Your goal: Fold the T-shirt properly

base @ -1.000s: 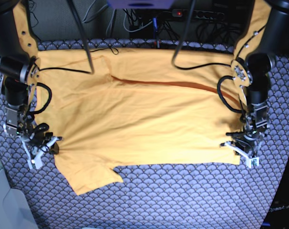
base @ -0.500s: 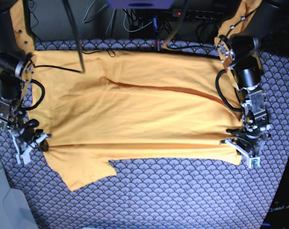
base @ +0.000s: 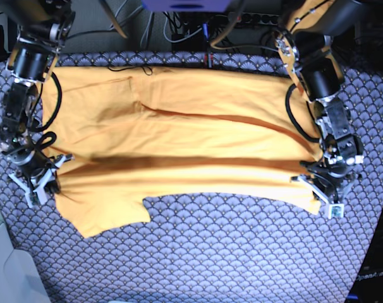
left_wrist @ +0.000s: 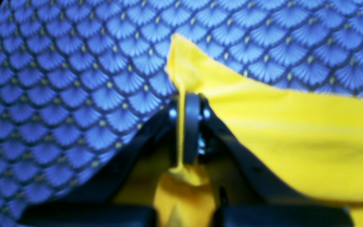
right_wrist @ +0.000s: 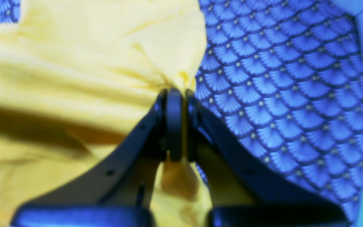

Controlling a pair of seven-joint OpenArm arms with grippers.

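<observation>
The yellow-orange T-shirt lies spread wide on the blue-grey scallop cloth, with a long crease across its middle and a sleeve hanging toward the front left. My left gripper is shut on the shirt's right edge. In the left wrist view the left gripper pinches a thin fold of the T-shirt. On the shirt's left edge my right gripper is shut. The right wrist view shows that right gripper clamping bunched T-shirt fabric.
Cables and a power strip run along the back edge. A thin black cable lies at the shirt's far edge. A pale box stands at the front left corner. Bare patterned cloth lies beside each gripper.
Both arms have swung toward the back, drawing the shirt's near part with them. The front sleeve and hem have slid farther from the front edge, and a crease has formed across the shirt.
</observation>
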